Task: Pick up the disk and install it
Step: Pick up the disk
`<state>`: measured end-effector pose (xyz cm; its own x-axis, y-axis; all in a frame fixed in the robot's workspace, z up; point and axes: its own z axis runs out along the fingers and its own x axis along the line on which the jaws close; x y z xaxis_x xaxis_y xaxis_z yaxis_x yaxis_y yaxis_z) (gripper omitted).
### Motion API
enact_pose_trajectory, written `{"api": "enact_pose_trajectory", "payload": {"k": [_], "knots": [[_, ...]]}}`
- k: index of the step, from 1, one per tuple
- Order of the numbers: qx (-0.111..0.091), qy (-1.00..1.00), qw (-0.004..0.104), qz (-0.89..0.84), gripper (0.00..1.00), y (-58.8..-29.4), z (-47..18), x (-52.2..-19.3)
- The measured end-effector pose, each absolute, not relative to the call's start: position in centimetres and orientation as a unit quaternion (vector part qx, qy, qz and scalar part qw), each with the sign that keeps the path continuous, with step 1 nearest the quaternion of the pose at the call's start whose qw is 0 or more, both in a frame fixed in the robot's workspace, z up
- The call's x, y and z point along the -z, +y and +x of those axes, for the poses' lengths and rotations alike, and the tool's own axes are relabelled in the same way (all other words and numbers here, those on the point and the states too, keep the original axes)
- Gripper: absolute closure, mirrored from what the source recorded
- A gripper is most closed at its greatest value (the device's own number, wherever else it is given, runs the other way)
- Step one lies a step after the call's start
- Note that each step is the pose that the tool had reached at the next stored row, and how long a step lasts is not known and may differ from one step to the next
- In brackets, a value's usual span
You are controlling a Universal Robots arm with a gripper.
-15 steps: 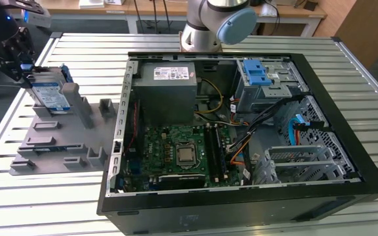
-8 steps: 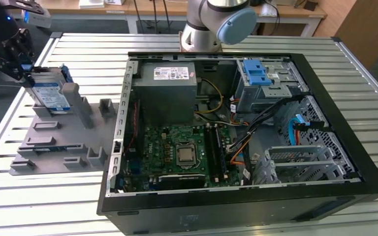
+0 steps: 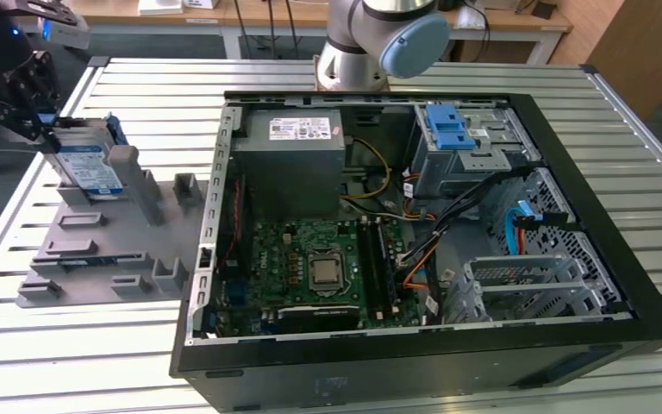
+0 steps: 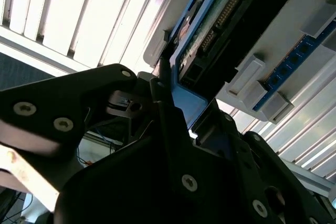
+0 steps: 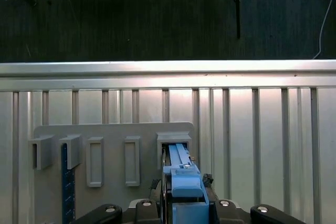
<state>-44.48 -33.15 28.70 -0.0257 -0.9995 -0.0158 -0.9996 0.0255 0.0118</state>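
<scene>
Clamped by the gripper [image 3: 41,131] at its upper, blue-framed end: the disk [image 3: 90,169]. Standing on edge in the grey holder [image 3: 90,250], long axis steeply up, label facing the exterior camera.

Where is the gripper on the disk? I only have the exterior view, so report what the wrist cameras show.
Observer: In the second wrist view the gripper is shut on the disk, with its jaws against either side of the blue frame.
Operator: Tell me whether it is lifted out.
Observer: Not yet. In the first wrist view the disk's far end sits inside its slot in the grey holder.
Operator: Name the face toward the second wrist camera.
Observer: The circuit-board face, with the connector row showing.
</scene>
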Motion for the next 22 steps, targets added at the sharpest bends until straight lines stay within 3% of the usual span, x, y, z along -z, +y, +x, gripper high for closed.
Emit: {"api": "enact_pose_trajectory", "payload": {"k": [2, 22], "knots": [[-0.01, 0.716, 0.002, -0.698, 0.64, -33.15, -44.48, -28.7], [-0.01, 0.716, 0.002, -0.698, 0.64, -33.15, -44.48, -29.34]]}}
